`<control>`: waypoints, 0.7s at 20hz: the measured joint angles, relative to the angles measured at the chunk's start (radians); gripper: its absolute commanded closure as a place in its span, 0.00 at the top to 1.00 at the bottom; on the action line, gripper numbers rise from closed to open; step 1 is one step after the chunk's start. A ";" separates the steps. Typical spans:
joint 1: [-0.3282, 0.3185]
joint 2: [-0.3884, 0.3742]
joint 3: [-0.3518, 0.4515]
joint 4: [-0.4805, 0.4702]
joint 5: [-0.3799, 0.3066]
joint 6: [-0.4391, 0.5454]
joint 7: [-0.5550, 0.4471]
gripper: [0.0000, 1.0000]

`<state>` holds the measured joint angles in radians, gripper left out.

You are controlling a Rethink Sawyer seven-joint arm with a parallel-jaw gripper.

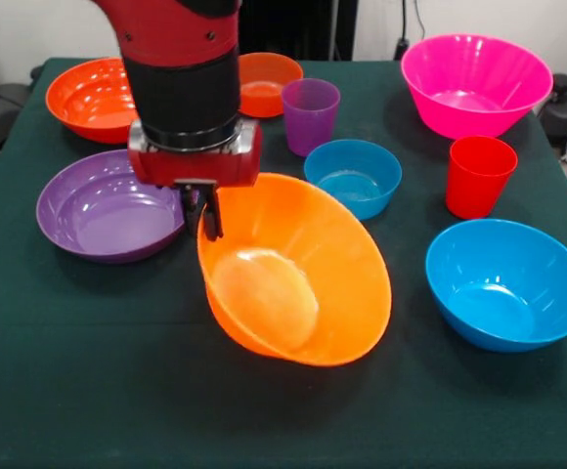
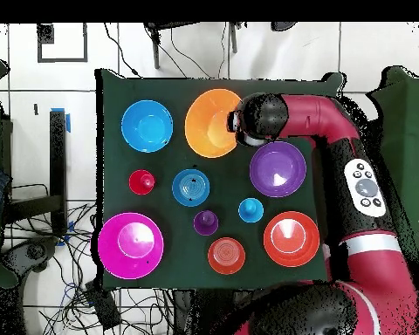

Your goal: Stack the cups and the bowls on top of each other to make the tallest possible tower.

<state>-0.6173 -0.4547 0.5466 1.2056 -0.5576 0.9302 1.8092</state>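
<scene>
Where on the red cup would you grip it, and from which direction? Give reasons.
Grip the red cup across its open rim, coming straight down from above. It stands upright, mouth up, and tapers towards its base, so the rim is widest. The pink bowl and the large blue bowl stand apart from it, leaving room.

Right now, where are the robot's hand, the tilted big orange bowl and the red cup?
hand point(image 1: 208, 210): front view, midway between its dark fingertips at the bowl's rim.
large orange bowl point(image 1: 298, 278): front view, inner wall.
red cup point(image 1: 477, 181): front view, outer side.
</scene>
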 measured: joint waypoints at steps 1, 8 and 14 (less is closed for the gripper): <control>0.008 -0.008 -0.001 -0.001 -0.005 0.015 0.000 0.00; 0.065 -0.061 -0.002 -0.013 -0.064 0.089 0.000 0.00; 0.081 -0.076 -0.002 -0.023 -0.118 0.089 -0.006 0.00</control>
<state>-0.5363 -0.5308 0.5449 1.1829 -0.6757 1.0195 1.8034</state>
